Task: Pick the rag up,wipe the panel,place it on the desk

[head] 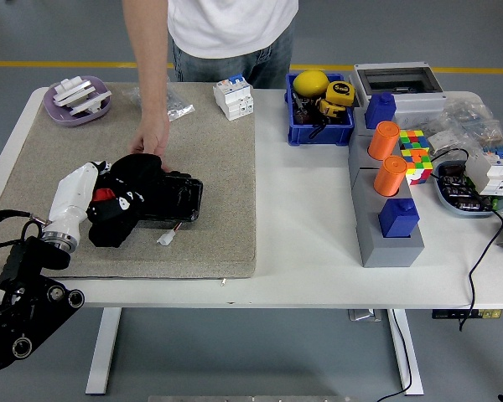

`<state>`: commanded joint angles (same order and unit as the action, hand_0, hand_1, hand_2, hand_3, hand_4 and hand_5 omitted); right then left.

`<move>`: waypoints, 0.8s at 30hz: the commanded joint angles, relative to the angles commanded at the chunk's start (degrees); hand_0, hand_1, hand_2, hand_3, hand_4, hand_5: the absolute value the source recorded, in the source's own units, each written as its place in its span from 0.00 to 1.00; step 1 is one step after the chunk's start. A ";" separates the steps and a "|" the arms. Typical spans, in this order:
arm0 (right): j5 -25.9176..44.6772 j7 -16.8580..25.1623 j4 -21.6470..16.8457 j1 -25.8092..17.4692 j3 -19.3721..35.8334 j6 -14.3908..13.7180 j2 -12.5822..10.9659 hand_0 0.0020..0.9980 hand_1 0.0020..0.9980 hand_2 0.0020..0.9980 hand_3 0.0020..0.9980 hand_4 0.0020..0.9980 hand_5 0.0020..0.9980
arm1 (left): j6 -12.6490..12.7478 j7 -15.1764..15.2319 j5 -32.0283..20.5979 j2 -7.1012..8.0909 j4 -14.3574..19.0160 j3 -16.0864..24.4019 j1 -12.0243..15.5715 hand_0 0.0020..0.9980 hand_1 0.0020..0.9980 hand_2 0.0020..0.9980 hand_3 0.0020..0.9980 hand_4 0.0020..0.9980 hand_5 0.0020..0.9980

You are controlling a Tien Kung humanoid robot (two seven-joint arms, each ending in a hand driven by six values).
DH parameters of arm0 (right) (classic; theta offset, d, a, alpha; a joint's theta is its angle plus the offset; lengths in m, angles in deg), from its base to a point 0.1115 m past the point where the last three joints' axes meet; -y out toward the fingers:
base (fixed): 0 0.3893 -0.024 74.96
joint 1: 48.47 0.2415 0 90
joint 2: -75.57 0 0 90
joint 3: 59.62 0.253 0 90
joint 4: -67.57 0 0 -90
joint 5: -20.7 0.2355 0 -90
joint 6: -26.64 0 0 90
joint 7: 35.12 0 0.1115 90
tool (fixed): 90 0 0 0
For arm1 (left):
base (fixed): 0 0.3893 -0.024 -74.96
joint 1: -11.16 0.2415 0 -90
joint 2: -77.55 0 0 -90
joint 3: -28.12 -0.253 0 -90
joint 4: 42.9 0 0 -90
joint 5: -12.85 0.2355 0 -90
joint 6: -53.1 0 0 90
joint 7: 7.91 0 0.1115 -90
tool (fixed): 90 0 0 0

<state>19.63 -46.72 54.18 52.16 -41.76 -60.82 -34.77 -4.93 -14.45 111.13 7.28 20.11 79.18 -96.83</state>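
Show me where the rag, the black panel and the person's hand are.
rag point(127, 194): head view, on the bunched black cloth by the red patch.
black panel point(183, 199): head view, on its bare right end.
person's hand point(151, 139): head view, on the back of the hand at the panel's far edge.

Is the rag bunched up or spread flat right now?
Bunched: the rag sits in a crumpled heap under the left hand, covering the panel's left end.

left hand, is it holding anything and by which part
The left hand grips the black rag at its left end, over the panel. A person's hand holds the panel's far edge.
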 joint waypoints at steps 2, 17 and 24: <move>-0.04 -0.02 0.01 -0.02 0.03 0.01 0.02 0.71 0.63 0.69 0.64 1.00 0.57 | 0.06 -0.09 0.02 0.20 -0.43 0.45 0.00 0.27 0.17 0.46 0.42 0.12 0.00; 0.29 0.05 -0.01 0.01 -0.10 0.08 -0.04 0.71 0.63 0.69 0.64 1.00 0.56 | 0.09 -1.37 1.38 1.79 -3.28 6.28 0.12 0.27 0.17 0.46 0.43 0.12 0.00; 0.50 0.17 -0.03 0.04 -0.31 0.14 0.03 0.71 0.63 0.69 0.64 1.00 0.56 | -0.03 -1.45 1.27 1.84 -4.21 6.36 0.06 0.27 0.17 0.46 0.43 0.12 0.00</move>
<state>20.13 -46.55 54.15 52.20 -42.08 -60.68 -34.74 -4.96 -15.90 112.41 9.13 15.90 85.55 -96.78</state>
